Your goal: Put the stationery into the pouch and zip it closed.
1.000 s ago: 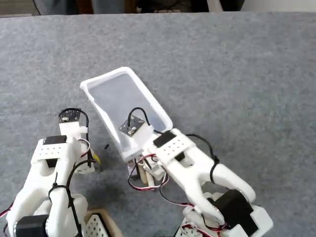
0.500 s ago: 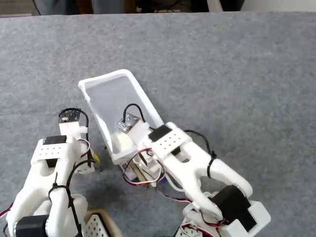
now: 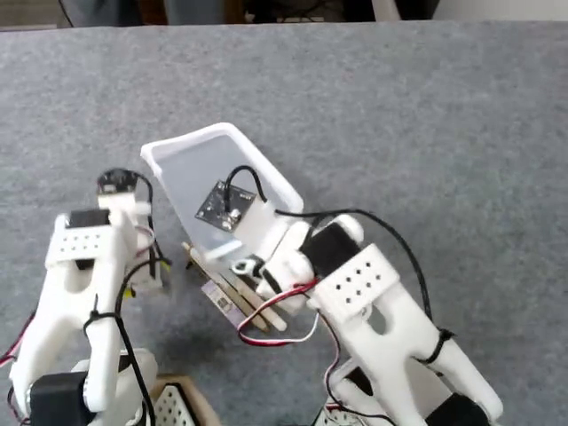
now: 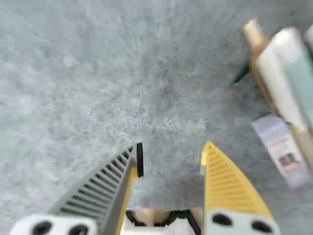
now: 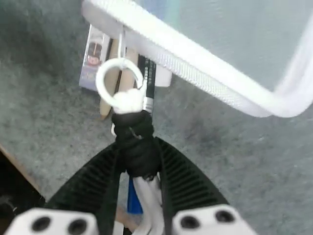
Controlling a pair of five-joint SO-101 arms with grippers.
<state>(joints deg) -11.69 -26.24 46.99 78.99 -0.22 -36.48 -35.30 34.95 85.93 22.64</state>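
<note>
The white translucent pouch (image 3: 200,173) lies tilted on the grey mat, its near edge lifted. My right gripper (image 5: 137,143) is shut on the black zip pull cord (image 5: 133,129), which ends in a white ring (image 5: 119,81) on the pouch (image 5: 220,44). Stationery lies on the mat under that edge: pencils (image 3: 232,288), a lavender eraser (image 3: 217,300) and a black pen (image 5: 147,78). My left gripper (image 4: 171,157) hangs open over bare mat, left of the pencil (image 4: 255,38), a white and teal pen (image 4: 286,63) and the eraser (image 4: 283,152).
Grey mat covers the whole table, with free room to the right of and beyond the pouch. A wooden block with a perforated white plate (image 3: 177,404) sits at the near edge between the two arm bases.
My right arm rose and swung, pulling the pouch's near edge up by the zip cord and uncovering the stationery beneath. My left arm shifted slightly away from the near edge.
</note>
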